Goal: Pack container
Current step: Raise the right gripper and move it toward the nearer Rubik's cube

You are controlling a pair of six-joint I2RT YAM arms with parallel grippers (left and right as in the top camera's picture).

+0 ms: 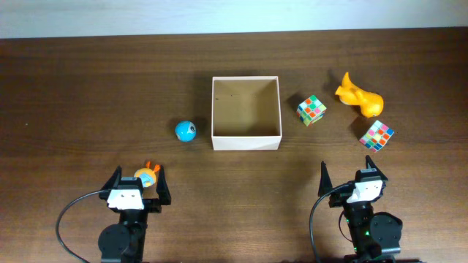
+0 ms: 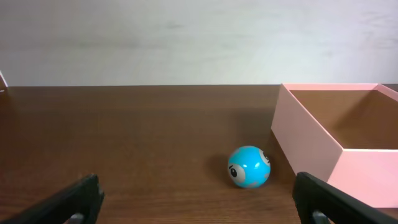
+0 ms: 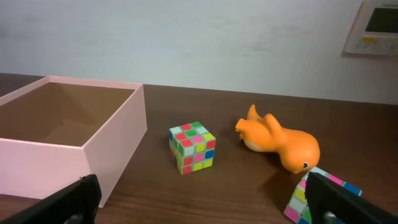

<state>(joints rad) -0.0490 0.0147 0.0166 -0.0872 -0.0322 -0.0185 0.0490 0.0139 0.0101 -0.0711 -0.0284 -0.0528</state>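
The container [image 1: 246, 136] is a square pink-walled box with a tan floor, empty, at the table's middle; it also shows in the left wrist view [image 2: 311, 140] and right wrist view [image 3: 115, 146]. A blue ball with an eye [image 1: 185, 131] [image 2: 249, 166] lies left of it. Two colourful cubes [image 1: 311, 110] [image 1: 376, 134] and an orange dinosaur toy [image 1: 358, 96] lie to its right; the right wrist view shows one cube [image 3: 192, 147], the dinosaur [image 3: 283, 142] and the other cube [image 3: 301, 199]. My left gripper [image 1: 136, 183] [image 2: 199, 202] and right gripper [image 1: 352, 175] [image 3: 202, 202] are open and empty near the front edge.
A small orange toy with blue [image 1: 148, 175] lies between the left gripper's fingers in the overhead view, out of the left wrist view. A white wall runs behind the table, with a wall panel [image 3: 379, 25] at the right.
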